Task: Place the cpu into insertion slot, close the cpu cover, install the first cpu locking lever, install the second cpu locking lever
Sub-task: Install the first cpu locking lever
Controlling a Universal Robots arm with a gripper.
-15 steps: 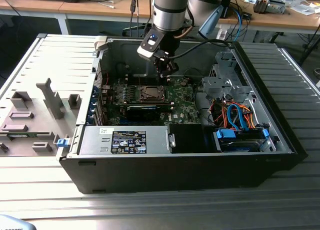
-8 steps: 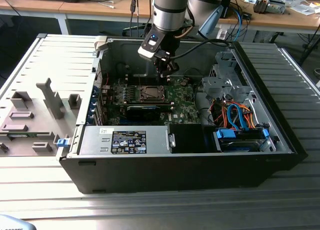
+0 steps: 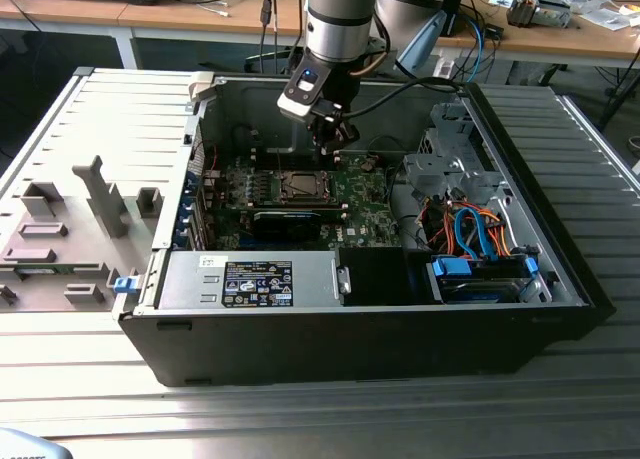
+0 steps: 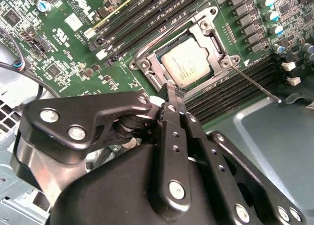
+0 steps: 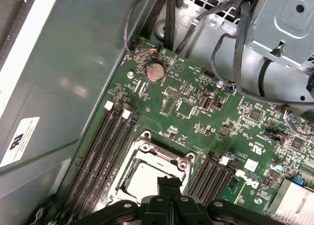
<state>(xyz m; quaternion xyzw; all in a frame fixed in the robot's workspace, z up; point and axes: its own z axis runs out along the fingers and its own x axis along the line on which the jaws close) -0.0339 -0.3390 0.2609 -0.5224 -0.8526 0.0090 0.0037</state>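
The cpu [image 4: 188, 62], a silver-topped square chip, lies in the insertion slot [image 4: 145, 63] on the green motherboard [image 4: 64, 48]. The cpu cover [image 4: 210, 35], a silver frame, lies flat around the chip. A thin locking lever [image 4: 255, 83] sticks out slantwise from one socket corner, over the memory slots. My gripper [image 4: 175, 91] is shut with nothing between its black fingers, its tips just over the socket's edge beside the chip. In the first wrist view the gripper [image 5: 169, 182] hangs over the cpu [image 5: 140, 181]. In the exterior view the gripper [image 3: 338, 147] hovers above the socket [image 3: 300, 186].
The open computer case [image 3: 560, 279] surrounds the board with tall walls. Long black memory slots [image 4: 147, 19] flank the socket. A metal drive cage [image 3: 450, 159] and orange and blue cables [image 3: 470, 229] sit to the exterior view's right; a power supply [image 3: 250, 279] lies in front.
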